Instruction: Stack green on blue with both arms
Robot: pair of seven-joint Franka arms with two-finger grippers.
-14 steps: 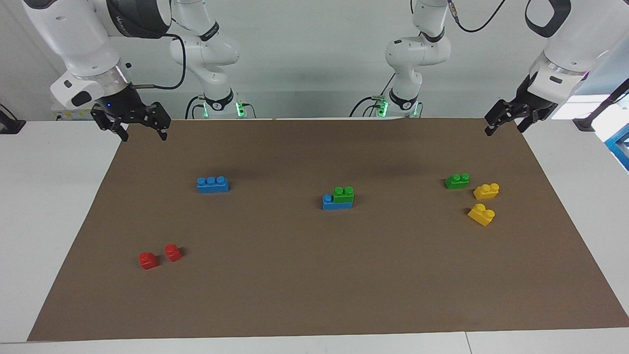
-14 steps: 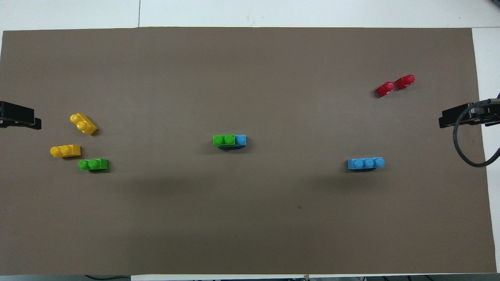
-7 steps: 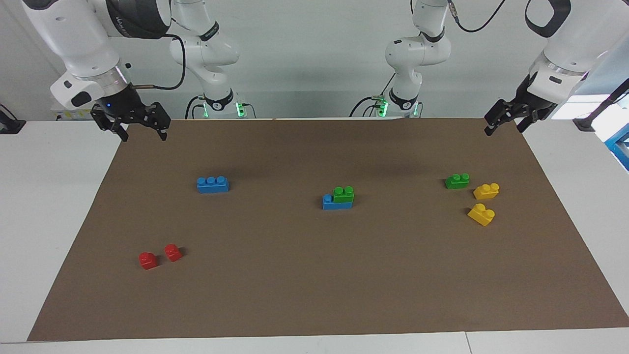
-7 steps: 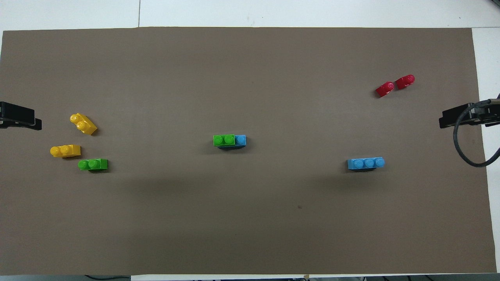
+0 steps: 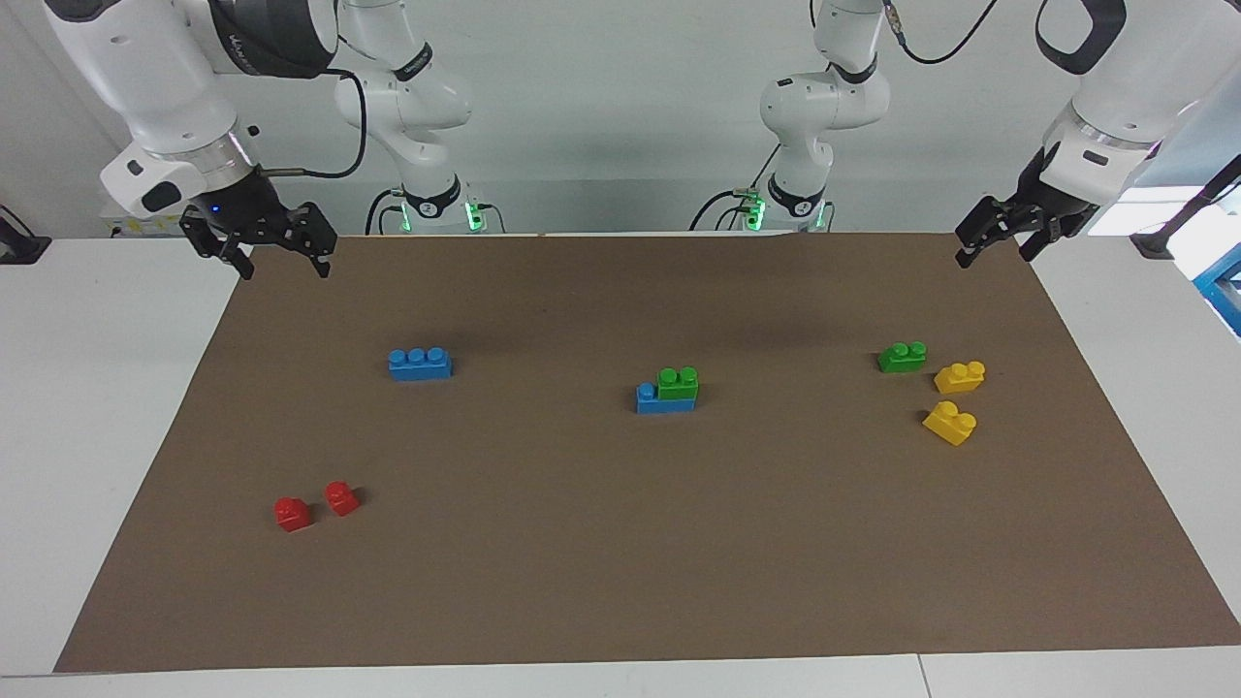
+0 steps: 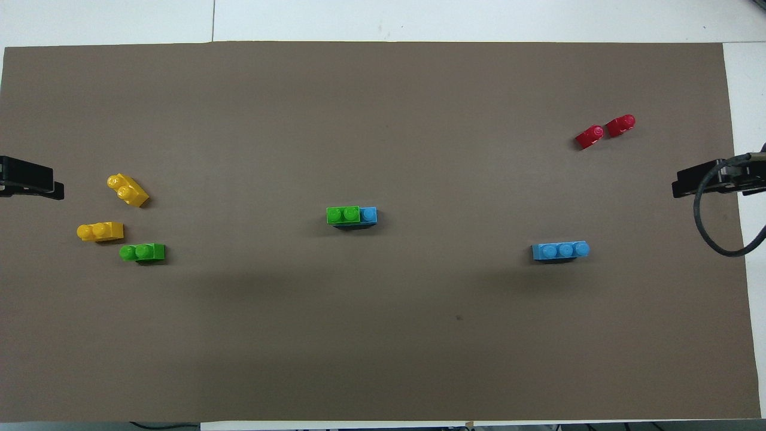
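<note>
While both arms wait with fingers apart and empty, a green brick [image 5: 678, 382] sits stacked on a blue brick [image 5: 665, 400] mid-tabletop, well apart from the left fingers [image 5: 995, 246] and right fingers [image 5: 281, 260], roughly between them.

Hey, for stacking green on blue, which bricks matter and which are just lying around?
Job:
- stacked green brick on blue brick, mid-mat
- loose green brick
- loose blue brick
- left end effector and right end effector, both open

Lying about:
- two yellow bricks
- two red bricks
</note>
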